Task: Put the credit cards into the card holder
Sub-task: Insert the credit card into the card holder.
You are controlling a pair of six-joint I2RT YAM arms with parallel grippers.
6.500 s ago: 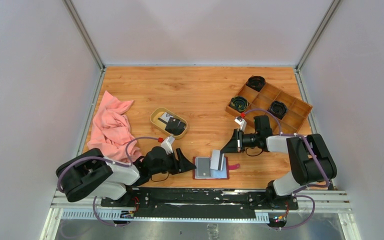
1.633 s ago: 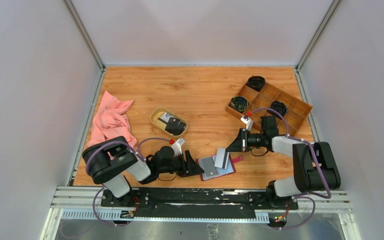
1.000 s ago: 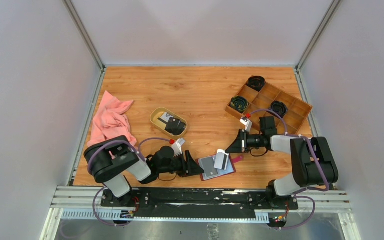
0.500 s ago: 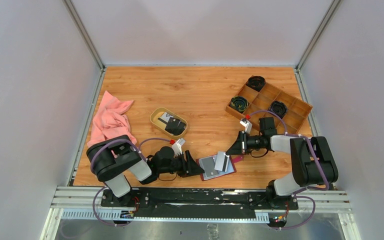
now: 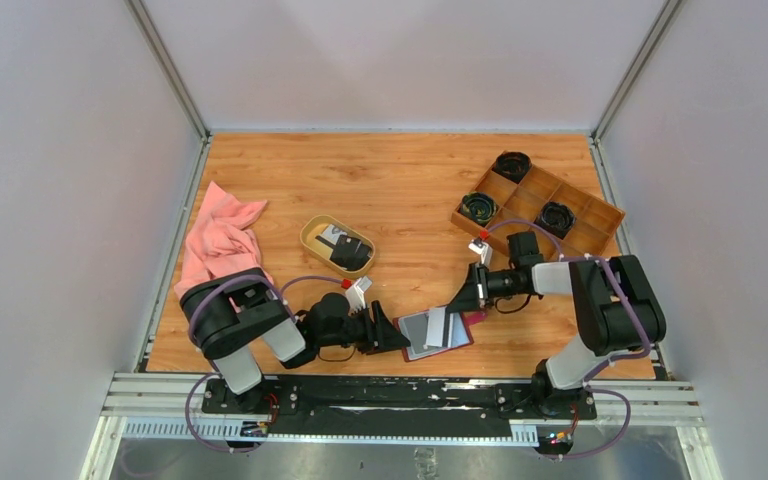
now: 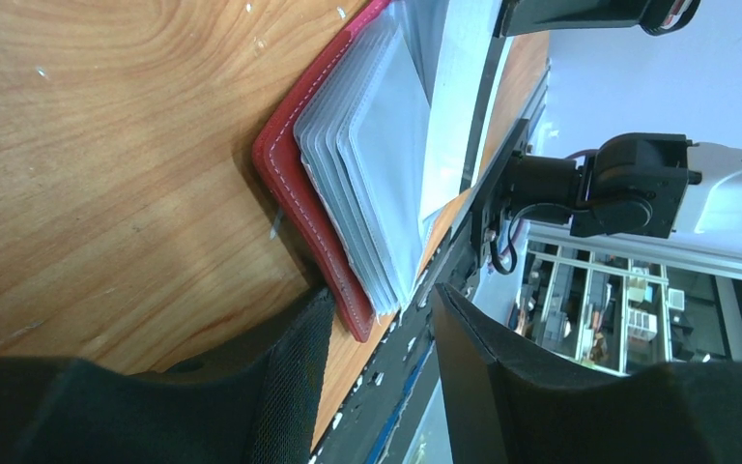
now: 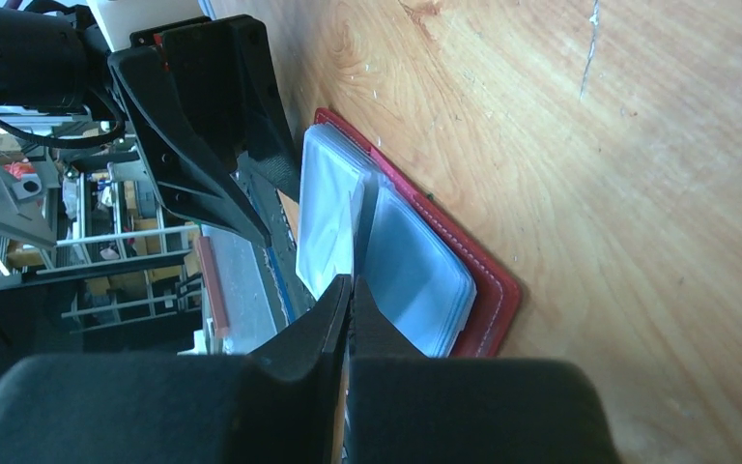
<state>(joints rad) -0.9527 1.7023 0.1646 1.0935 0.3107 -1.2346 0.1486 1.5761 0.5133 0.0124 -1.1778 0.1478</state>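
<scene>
While my left gripper (image 5: 392, 334) lies low at the lower centre of the top view, its fingers (image 6: 290, 377) stand spread, and the near corner of the card holder (image 5: 418, 336) sits in the gap between them. I cannot tell whether they touch it. The card holder lies open on the table (image 5: 400, 190), red cover down and clear pockets up. My right gripper (image 5: 455, 300) points in from the right, fingers pressed together on a pale card (image 5: 437, 325) held edge-on over the pockets. More credit cards (image 5: 350, 256) lie in the oval dish (image 5: 308, 232), up and to the left.
</scene>
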